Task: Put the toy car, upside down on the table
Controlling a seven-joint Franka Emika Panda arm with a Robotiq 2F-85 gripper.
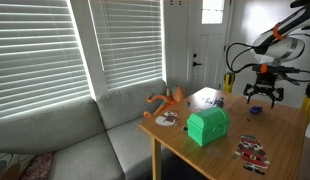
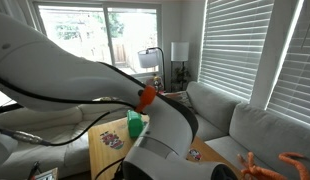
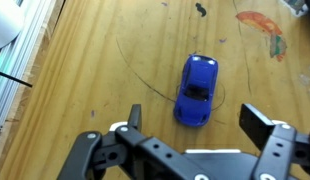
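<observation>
1. The light wooden desk [image 1: 285, 128] is standing beside a grey sofa [image 1: 75, 140], and white blinds [image 1: 55, 50] are covering the windows behind.
2. 1 blue toy car [image 3: 197, 90] is sitting roof up on the bare desk in the wrist view.
3. The hand [image 1: 262, 98] is hovering directly above it, fingers spread wide and gripping nothing.
4. 1 green chest [image 1: 207, 126], 1 orange toy [image 1: 167, 99] and at least 2 flat red-and-white pieces [image 1: 253, 152] are also lying on the desk.

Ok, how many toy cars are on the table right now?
1. The blue toy car lies on the wooden table, beneath the open end effector. More could be hidden behind the green chest.
</observation>
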